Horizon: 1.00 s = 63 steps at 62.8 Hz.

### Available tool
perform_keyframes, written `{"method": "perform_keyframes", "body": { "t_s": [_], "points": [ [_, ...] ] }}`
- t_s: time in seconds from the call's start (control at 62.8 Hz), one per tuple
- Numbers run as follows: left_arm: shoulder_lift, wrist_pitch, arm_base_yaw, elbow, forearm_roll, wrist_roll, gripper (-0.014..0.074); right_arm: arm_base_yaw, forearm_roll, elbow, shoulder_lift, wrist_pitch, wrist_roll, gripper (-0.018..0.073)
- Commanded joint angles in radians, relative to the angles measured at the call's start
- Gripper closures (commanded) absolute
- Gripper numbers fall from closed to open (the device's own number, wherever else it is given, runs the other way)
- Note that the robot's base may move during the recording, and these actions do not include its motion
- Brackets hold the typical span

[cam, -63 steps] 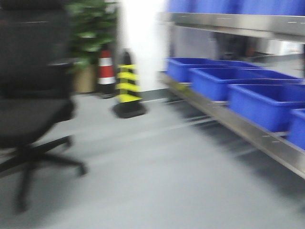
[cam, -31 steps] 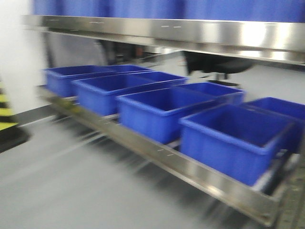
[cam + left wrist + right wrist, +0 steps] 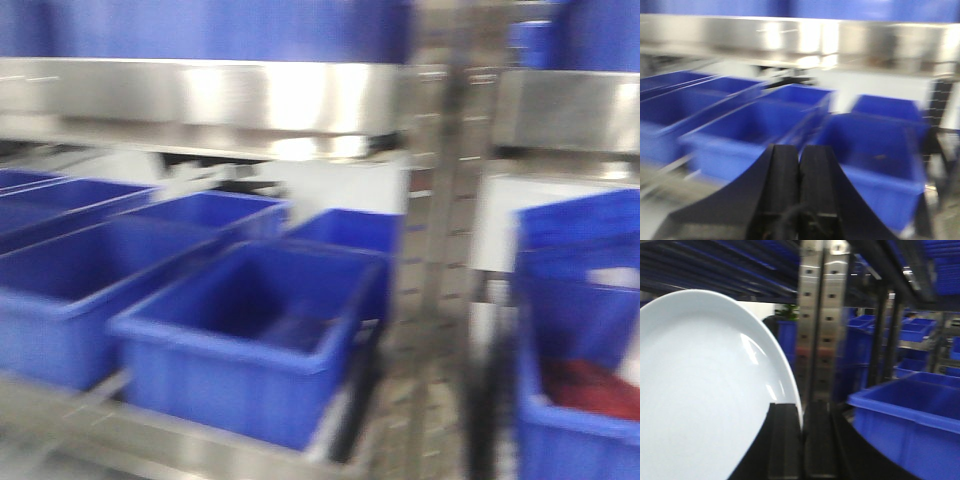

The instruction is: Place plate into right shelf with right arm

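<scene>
The right end effector [image 3: 801, 416] pinches the plate [image 3: 700, 390] at its rim; the left end effector [image 3: 799, 162] has fingers pressed together.

Plate [image 3: 705, 385] plain white, no pattern. Bins [image 3: 240, 340] solid blue. Shelf rail [image 3: 200, 95] shiny silver. Upright [image 3: 817, 315] silver with rows of punched holes. Left gripper [image 3: 799, 150] black, right gripper [image 3: 801, 410] black. Dark red stuff [image 3: 590, 388] in the far-right bin.

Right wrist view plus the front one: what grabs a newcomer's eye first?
The white plate fills the left of the right wrist view, its rim pinched in the right tool. In the front view, blue bins sit in a row under a shiny steel rail.
</scene>
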Motion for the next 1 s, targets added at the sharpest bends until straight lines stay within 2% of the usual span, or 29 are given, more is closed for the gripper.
{"method": "perform_keyframes", "body": {
  "t_s": [0.0,0.988],
  "points": [
    [-0.011,-0.083,-0.003,0.006,-0.004,-0.002,0.0643,-0.003,-0.02,-0.03,0.015,-0.1,-0.003,0.0504],
    [-0.011,-0.083,-0.003,0.006,-0.004,-0.002,0.0643,-0.003,-0.02,-0.03,0.015,-0.099,-0.003,0.0504]
  ]
}}
